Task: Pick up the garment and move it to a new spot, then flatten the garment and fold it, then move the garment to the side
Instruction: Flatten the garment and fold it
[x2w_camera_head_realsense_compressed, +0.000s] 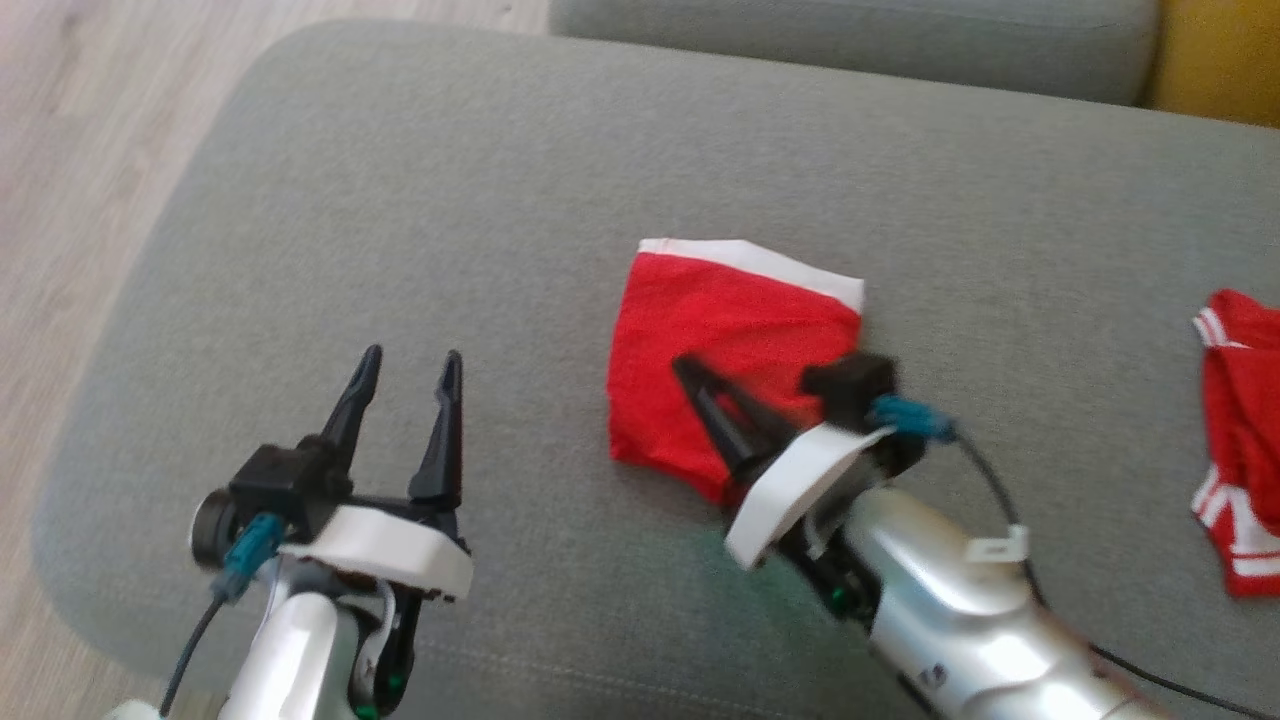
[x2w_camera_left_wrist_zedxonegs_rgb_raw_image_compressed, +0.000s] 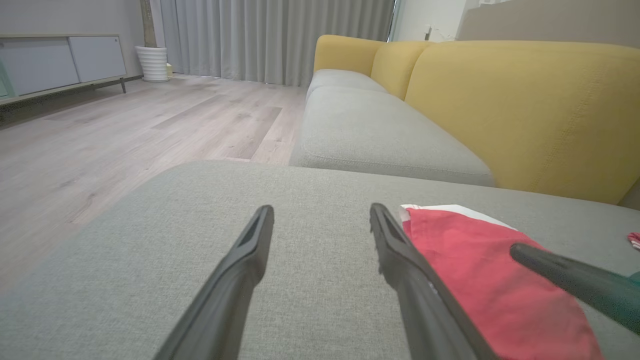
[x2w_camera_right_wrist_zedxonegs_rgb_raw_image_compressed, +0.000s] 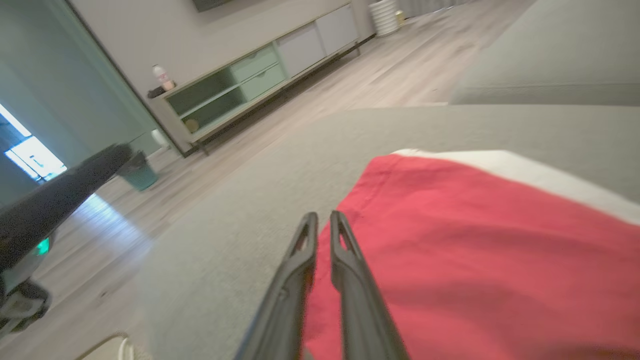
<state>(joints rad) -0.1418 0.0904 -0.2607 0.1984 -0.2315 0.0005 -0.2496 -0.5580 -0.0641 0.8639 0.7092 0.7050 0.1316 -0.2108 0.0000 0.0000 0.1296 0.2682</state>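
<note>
The garment (x2w_camera_head_realsense_compressed: 730, 320) is a folded red piece with a white band along its far edge, lying flat in the middle of the grey seat cushion (x2w_camera_head_realsense_compressed: 400, 200). My right gripper (x2w_camera_head_realsense_compressed: 685, 365) is shut, its fingers lying low over the garment's near half and pointing up-left. In the right wrist view the right gripper (x2w_camera_right_wrist_zedxonegs_rgb_raw_image_compressed: 323, 215) has its tips close together above the garment (x2w_camera_right_wrist_zedxonegs_rgb_raw_image_compressed: 475, 240), with no cloth between them. My left gripper (x2w_camera_head_realsense_compressed: 412, 353) stands open over bare cushion to the left of the garment. The left wrist view shows the left gripper (x2w_camera_left_wrist_zedxonegs_rgb_raw_image_compressed: 321, 209) beside the garment (x2w_camera_left_wrist_zedxonegs_rgb_raw_image_compressed: 480, 270).
A second red garment with white stripes (x2w_camera_head_realsense_compressed: 1235, 430) lies at the cushion's right edge. The yellow backrest (x2w_camera_left_wrist_zedxonegs_rgb_raw_image_compressed: 525, 110) runs along the far right. Another grey cushion (x2w_camera_head_realsense_compressed: 850, 40) adjoins at the back. Wooden floor (x2w_camera_head_realsense_compressed: 60, 150) drops off to the left.
</note>
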